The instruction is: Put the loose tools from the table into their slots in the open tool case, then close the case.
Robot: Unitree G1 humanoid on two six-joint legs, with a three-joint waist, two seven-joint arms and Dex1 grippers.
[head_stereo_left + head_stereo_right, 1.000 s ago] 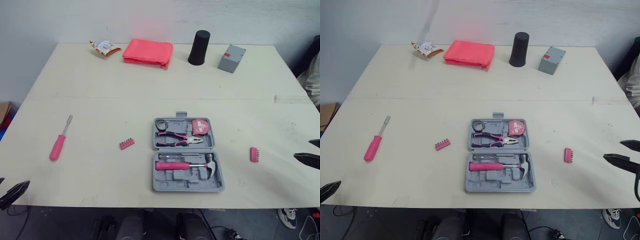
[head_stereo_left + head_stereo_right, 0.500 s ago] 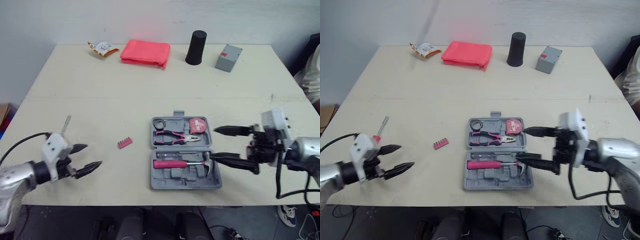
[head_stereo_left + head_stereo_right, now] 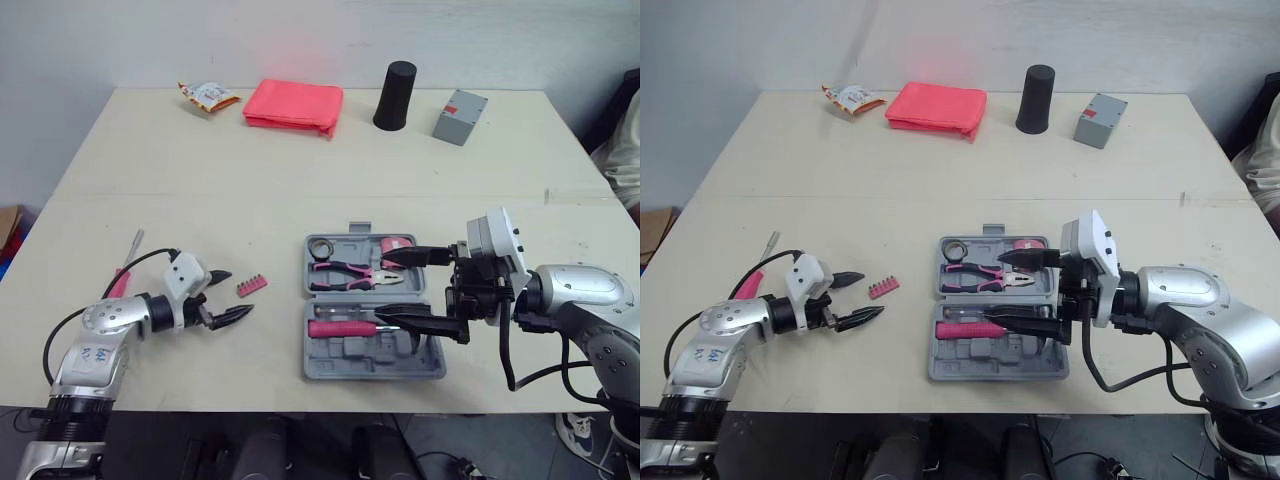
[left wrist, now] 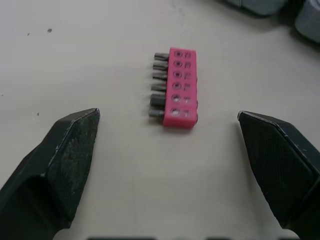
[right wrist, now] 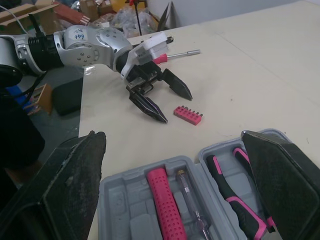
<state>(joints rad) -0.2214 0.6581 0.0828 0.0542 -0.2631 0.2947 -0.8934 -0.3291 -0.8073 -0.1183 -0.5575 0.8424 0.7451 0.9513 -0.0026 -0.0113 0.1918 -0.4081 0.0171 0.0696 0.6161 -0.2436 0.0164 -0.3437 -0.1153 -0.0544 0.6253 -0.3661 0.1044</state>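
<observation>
The open grey tool case (image 3: 375, 356) lies at the table's middle front, holding pink-handled pliers (image 3: 345, 270), a pink-handled hammer (image 3: 345, 328) and a tape measure (image 3: 396, 243). A pink bit holder (image 3: 253, 287) lies left of the case. My left gripper (image 3: 235, 294) is open just short of it; in the left wrist view the holder (image 4: 175, 87) sits beyond and between the two fingertips, untouched. A pink screwdriver (image 3: 122, 275) lies farther left, partly behind my left arm. My right gripper (image 3: 383, 287) is open, hovering over the case's right half with nothing held.
At the table's far edge sit a folded pink cloth (image 3: 294, 104), a black cylinder (image 3: 396, 96), a grey box (image 3: 461, 102) and a snack packet (image 3: 208, 95). Part of a person (image 3: 625, 150) shows at the right edge.
My left gripper has moved right, up to the pink bit holder. My right gripper has moved left, farther over the open case. Both have stayed open.
</observation>
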